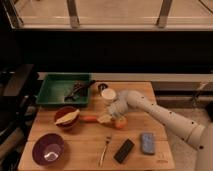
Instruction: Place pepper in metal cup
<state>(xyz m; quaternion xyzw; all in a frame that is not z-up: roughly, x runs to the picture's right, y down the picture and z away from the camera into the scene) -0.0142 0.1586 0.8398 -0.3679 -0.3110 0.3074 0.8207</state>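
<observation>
Tool just beside pepper

The robot's white arm reaches in from the lower right corner and rises leftward to a rounded joint. From there the wrist bends down and to the left, ending in the gripper, which points downward near the middle of the view

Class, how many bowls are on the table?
2: a red bowl left of the pepper, a purple bowl at the front-left corner. The gripper is beside the pepper.
</observation>
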